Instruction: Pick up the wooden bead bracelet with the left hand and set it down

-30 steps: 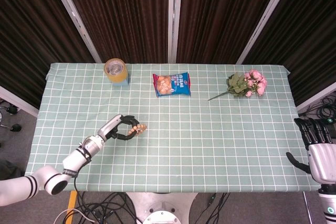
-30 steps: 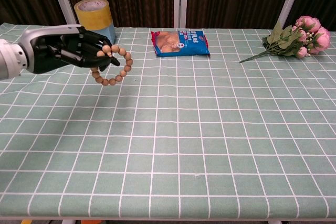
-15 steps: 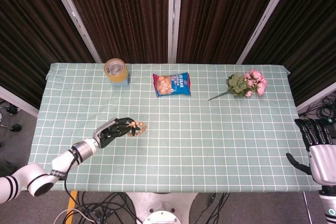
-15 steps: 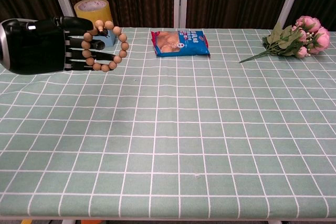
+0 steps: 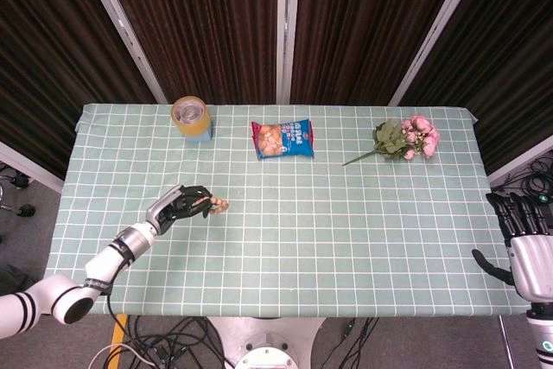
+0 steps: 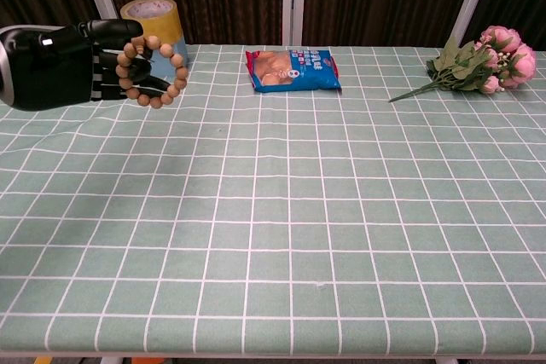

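I see the counter [image 5: 346, 231] covered in a green checked cloth. Along its far edge lie a tape roll [image 5: 191, 117], a snack bag [image 5: 282, 138] and pink flowers [image 5: 406, 139], well apart.

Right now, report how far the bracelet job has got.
Done: the left robot hand has picked up the wooden bead bracelet; the beads hang looped over its fingers, off the checked tablecloth. In hand: it carries the bracelet above the left part of the table, in front of the tape roll. Left: lowering it and letting go. The right robot hand hangs off the table edge, holding nothing.
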Motion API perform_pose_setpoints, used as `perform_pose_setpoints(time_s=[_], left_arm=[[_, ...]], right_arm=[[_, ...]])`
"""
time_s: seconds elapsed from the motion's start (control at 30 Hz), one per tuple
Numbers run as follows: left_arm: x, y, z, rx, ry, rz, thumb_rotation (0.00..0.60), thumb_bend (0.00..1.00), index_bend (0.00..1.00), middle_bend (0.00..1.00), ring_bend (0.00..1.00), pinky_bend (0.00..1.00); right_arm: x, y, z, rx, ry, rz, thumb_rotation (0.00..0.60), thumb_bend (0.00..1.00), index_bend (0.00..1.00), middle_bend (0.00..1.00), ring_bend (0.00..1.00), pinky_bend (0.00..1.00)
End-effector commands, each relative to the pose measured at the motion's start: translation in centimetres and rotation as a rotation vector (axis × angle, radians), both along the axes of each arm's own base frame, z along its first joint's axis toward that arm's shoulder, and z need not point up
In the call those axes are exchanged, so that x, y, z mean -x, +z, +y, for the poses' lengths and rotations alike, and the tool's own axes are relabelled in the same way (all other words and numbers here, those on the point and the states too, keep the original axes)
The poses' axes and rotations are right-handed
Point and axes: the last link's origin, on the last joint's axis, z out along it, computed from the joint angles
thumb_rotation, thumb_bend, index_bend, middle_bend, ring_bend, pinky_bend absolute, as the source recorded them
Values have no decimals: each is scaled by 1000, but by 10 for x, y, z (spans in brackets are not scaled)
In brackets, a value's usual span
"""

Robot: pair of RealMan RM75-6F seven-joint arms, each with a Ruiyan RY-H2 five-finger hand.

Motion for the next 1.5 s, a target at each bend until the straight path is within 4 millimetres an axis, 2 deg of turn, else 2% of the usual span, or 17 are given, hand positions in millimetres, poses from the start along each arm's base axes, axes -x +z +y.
perform_pose_setpoints(time_s=[0.03,0.27,0.43,0.57,0.73,0.8,0.9,1.0,1.03,1.1,1.2,1.23,1.27,1.3,1.33,1.5], left_arm=[[1,-3,-1,-13,99,-15,359,302,624,713,356,105],[3,-1,2,13,142,8,205,275,720,693,354,89],[4,-2,3,15,146,36,198,280,774,689,355,88],[5,-3,3,21,145,53,184,293,777,675,354,88],[5,-4,3,29,130,64,59,315,646,620,316,85],[4,-5,2,40,117,67,16,330,565,593,293,82],[4,-5,2,51,89,79,0,336,443,549,253,77],[3,-6,4,52,71,80,0,353,403,530,238,73],[4,-6,5,52,67,80,12,367,400,528,236,73],[4,-6,6,51,59,84,113,398,400,527,236,72],[5,-8,7,54,51,92,336,430,400,527,236,71],[5,-8,7,56,47,97,447,442,400,527,236,70],[6,-9,8,56,46,100,534,452,400,528,236,68],[6,-9,8,56,46,100,577,456,401,528,236,67],[6,-9,9,57,49,98,599,456,402,528,236,65],[7,-10,11,58,56,92,600,456,407,529,236,62]], right_arm=[[-1,1,0,2,4,1,600,101,0,103,0,0],[-1,0,-1,-2,2,-4,600,101,0,103,0,0],[-1,1,-1,0,3,-5,600,101,0,103,0,0],[-1,1,0,1,4,-6,600,101,0,103,0,0],[-1,0,0,-1,1,-6,600,101,0,103,0,0],[-1,0,-1,-3,0,-6,600,101,0,103,0,0],[-1,-1,-2,-6,0,-5,600,101,0,103,0,0],[-2,-1,-3,-7,0,-3,600,101,0,103,0,0],[-2,-1,-3,-8,0,-2,600,101,0,103,0,0],[-2,-2,-4,-9,-1,-2,600,101,0,103,0,0],[-2,-2,-4,-10,-3,-2,600,101,0,103,0,0],[-2,-2,-4,-10,-4,-2,600,101,0,103,0,0],[-2,-2,-4,-10,-5,-2,600,101,0,103,0,0],[-2,-2,-4,-11,-5,-2,600,101,0,103,0,0],[-2,-2,-4,-11,-5,-1,600,101,0,103,0,0],[-3,-2,-5,-10,-7,2,600,101,0,103,0,0]])
